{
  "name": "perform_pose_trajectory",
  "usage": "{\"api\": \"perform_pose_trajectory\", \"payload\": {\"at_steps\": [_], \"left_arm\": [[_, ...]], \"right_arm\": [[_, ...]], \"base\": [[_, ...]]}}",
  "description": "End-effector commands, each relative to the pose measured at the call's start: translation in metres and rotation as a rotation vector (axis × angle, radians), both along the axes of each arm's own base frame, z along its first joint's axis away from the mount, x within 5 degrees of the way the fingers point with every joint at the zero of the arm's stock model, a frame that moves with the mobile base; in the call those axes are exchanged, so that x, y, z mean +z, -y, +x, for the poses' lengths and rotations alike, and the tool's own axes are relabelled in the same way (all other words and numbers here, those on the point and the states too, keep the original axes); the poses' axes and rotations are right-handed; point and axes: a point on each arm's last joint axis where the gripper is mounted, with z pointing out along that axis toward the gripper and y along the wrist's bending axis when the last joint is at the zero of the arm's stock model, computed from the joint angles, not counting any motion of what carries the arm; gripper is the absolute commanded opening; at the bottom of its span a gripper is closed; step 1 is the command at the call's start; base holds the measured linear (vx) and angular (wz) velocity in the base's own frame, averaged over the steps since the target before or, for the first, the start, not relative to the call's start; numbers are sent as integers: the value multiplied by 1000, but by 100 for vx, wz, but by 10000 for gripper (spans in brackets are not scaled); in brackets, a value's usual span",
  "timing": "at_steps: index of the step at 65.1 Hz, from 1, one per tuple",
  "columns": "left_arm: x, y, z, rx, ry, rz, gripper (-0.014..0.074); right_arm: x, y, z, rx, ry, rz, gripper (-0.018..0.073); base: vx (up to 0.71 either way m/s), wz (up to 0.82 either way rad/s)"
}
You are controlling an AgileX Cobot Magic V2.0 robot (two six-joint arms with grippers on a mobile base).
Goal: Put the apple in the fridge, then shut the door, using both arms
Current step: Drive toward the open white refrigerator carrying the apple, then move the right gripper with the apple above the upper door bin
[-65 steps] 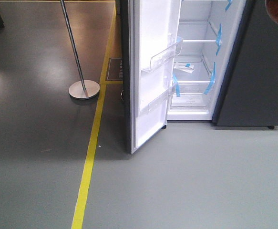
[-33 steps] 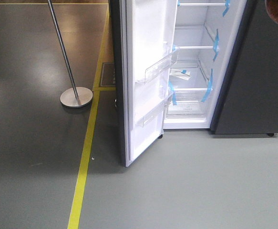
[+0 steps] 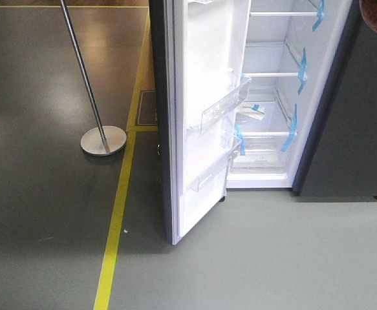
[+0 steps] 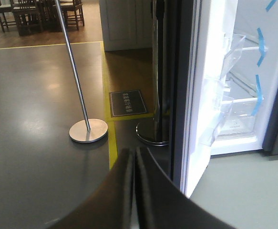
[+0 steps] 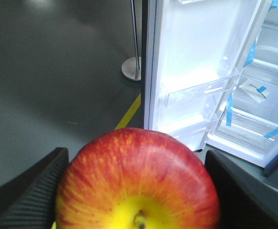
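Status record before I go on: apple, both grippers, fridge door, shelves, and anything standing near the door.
apple: held in the right gripper, not yet in the fridge
right gripper: shut on the apple
left gripper: shut, nothing in it
door: wide open, white lining showing
clear bins: on the door, look empty
fridge: interior in view
shelves: mostly bare; one small white item on a lower one
pole stand: on the floor left of the door, apart from it
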Motion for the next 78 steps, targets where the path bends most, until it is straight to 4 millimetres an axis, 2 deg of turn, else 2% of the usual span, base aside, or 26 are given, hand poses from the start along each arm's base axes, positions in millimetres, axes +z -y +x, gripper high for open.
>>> {"api": "perform_pose_trajectory", "payload": {"at_steps": [1,78], "left_arm": [[13,0,-1,8,102,-17,-7],[13,0,-1,8,102,-17,-7]], "right_arm": [[13,-1,-12,16,60,13,104],[13,-1,-12,16,60,13,104]], "base": [[18,5],[18,-3]]}}
